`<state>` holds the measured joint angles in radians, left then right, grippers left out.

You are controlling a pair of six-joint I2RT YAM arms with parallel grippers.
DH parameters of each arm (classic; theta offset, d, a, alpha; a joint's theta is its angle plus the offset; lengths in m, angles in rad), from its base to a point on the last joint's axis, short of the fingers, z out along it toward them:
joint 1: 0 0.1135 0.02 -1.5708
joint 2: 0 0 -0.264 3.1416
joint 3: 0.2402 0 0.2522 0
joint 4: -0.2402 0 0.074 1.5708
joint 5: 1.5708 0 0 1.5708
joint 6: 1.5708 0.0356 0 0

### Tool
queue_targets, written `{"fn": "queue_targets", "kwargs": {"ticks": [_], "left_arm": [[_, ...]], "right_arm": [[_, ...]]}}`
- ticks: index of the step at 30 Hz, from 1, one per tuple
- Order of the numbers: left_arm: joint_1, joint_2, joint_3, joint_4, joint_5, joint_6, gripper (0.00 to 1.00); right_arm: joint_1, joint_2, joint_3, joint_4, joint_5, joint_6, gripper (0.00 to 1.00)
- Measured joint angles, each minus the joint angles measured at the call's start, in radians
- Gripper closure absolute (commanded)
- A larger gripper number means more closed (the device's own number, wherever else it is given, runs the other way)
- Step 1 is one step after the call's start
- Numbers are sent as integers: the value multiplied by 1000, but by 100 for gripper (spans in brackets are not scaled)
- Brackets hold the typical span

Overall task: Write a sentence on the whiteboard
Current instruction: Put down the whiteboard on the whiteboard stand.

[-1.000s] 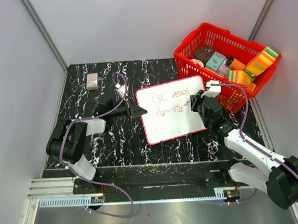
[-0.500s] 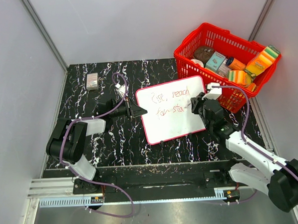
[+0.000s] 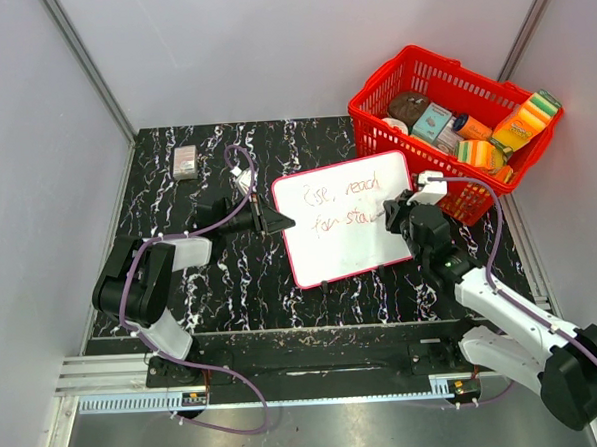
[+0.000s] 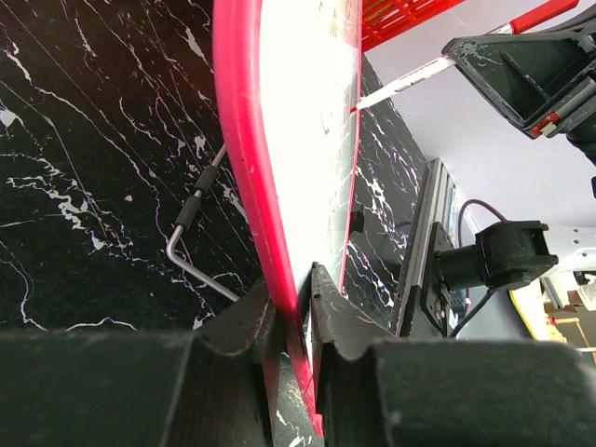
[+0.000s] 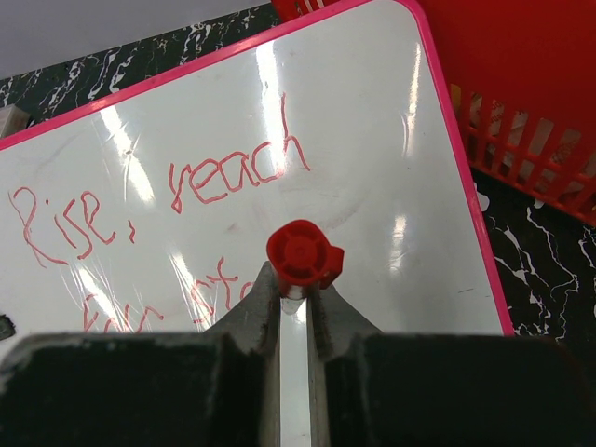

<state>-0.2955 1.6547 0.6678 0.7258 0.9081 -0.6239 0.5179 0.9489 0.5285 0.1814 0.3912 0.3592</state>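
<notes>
The whiteboard (image 3: 345, 251), white with a red rim, lies tilted in the middle of the black marbled table. My left gripper (image 3: 283, 222) is shut on its left rim (image 4: 240, 121), one finger on each face (image 4: 293, 289). The sentence (image 3: 343, 203) is red handwriting in two rows: "Rise, reach" (image 5: 168, 191) above a shorter row (image 5: 140, 303). My right gripper (image 3: 390, 211) is shut on a red-capped marker (image 5: 300, 255) at the end of the second row. The marker's white barrel (image 4: 400, 84) slants down, its tip at the board face.
A red basket (image 3: 453, 115) full of groceries stands at the back right, touching the board's right corner. A small grey block (image 3: 184, 161) lies at the back left. A bent metal stand leg (image 4: 191, 242) sticks out under the board. Grey walls enclose the table.
My right gripper with the marker has shifted a little to the right along the second row, and that row of writing has grown. The left arm has not moved.
</notes>
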Motion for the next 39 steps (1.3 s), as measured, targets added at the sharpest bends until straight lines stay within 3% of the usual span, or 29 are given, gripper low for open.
{"fn": "queue_targets", "kwargs": {"ticks": [39], "left_arm": [[-1,-5,0,-7,0,4,100]], "right_arm": [[-7,80,51,71,48,-42,100]]}}
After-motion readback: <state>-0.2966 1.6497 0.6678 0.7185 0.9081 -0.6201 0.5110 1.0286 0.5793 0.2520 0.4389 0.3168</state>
